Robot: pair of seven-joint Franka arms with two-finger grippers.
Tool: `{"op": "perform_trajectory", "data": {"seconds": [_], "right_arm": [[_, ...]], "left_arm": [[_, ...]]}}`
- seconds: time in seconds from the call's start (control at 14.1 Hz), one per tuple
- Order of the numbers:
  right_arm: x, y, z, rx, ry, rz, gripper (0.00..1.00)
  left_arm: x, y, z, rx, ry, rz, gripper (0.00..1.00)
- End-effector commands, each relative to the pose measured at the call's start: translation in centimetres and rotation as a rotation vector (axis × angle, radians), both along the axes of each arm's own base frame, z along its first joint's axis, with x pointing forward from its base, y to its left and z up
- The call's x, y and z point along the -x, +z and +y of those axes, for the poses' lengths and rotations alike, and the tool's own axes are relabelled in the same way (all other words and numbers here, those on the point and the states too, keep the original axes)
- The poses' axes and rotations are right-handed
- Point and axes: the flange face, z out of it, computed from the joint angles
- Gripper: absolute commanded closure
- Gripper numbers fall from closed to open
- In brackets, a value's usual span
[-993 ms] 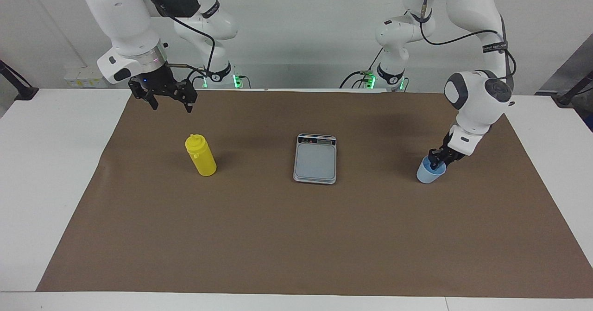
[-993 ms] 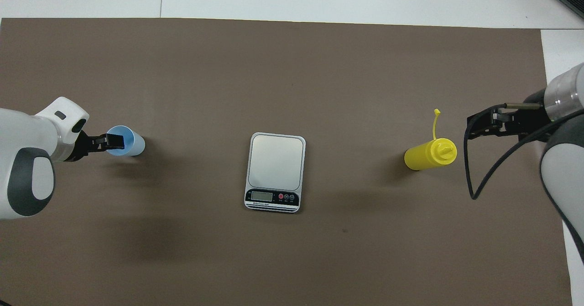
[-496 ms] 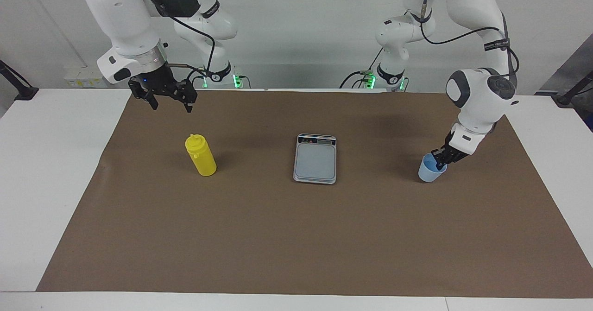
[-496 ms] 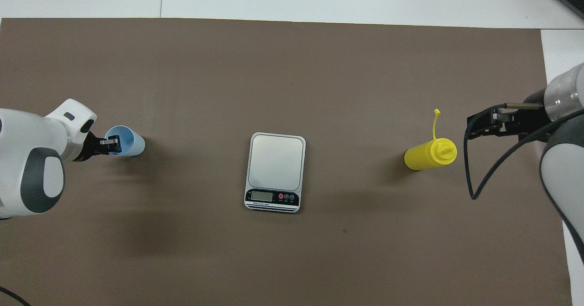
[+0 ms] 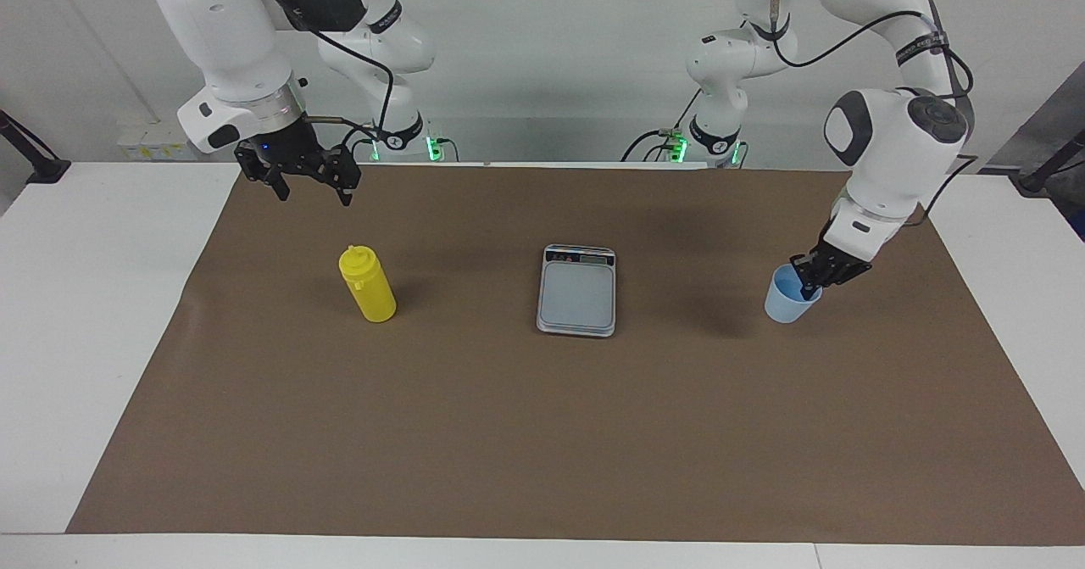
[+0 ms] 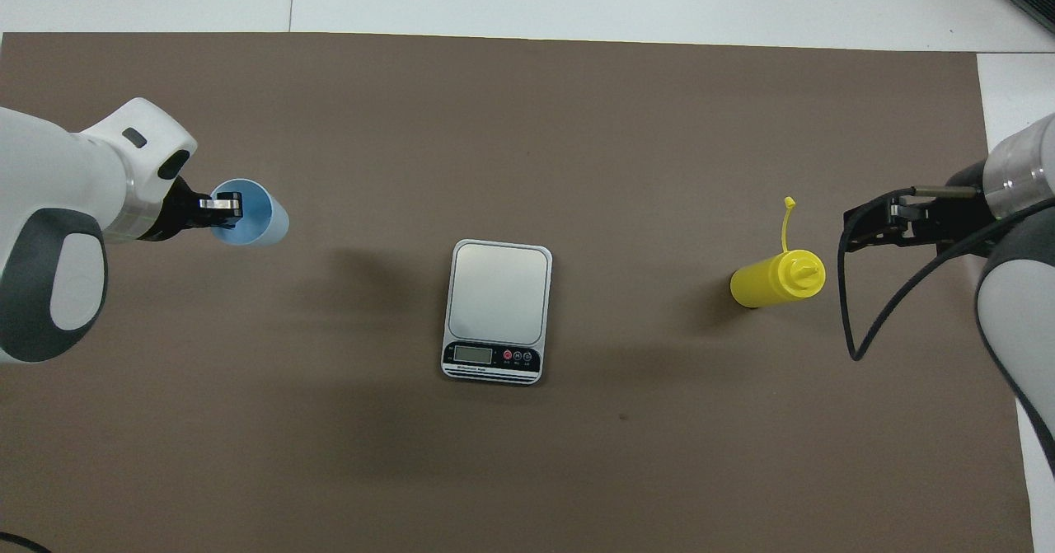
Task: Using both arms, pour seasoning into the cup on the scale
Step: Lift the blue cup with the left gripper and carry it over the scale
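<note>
The left gripper [image 5: 807,285] is clamped on the rim of the cup [image 5: 786,299], 1 finger inside and 1 outside, and holds it lifted off the brown mat [image 5: 542,433], toward the left arm's end of the table [image 5: 85,315]. The cup is small, light blue, translucent and tapered, with no handle; in the overhead view its open mouth [image 6: 244,211] shows, tipped a little.

The scale [image 5: 577,289] lies flat at the middle of the mat, a grey rectangle with a silver edge, its plate bare and its dark display strip at the end nearer the robots.

The seasoning [image 5: 366,284] is a yellow squeeze bottle with a nozzle cap, standing upright on the mat toward the right arm's end; its thin cap strap [image 6: 787,222] sticks out from the top.

The right gripper [image 5: 310,187] hangs in the air with its 2 fingers apart, holding nothing, over the mat's end on the right arm's side, well apart from the bottle
</note>
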Motion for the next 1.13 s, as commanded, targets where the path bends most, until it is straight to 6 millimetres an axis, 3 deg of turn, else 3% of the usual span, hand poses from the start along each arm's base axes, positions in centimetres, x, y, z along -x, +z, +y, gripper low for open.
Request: {"op": "perform_trajectory", "data": {"seconds": [0.0, 0.21, 0.43, 0.64, 0.92, 1.06], "right_arm": [[0.6, 0.0, -0.3, 0.0, -0.013, 0.007, 0.0], [0.6, 0.0, -0.3, 0.0, -0.013, 0.007, 0.0], [0.6, 0.0, -0.3, 0.0, -0.013, 0.007, 0.0], [0.6, 0.1, -0.3, 0.0, -0.013, 0.005, 0.0], [0.6, 0.1, -0.3, 0.0, -0.013, 0.005, 0.0], [0.6, 0.0, -0.3, 0.0, -0.013, 0.007, 0.0]], "left_arm": [[1.6, 1.2, -6.6, 0.018, 0.028, -0.002, 1.0], [4.7, 0.7, -15.8, 0.038, 0.026, -0.009, 1.0], [7.6, -1.5, -22.6, 0.042, 0.04, -0.028, 1.0], [8.3, -3.7, -25.0, 0.052, 0.014, -0.022, 1.0], [8.2, -7.0, -26.2, 0.006, 0.019, -0.038, 1.0], [8.3, -7.3, -26.3, 0.007, 0.015, -0.039, 1.0]]}}
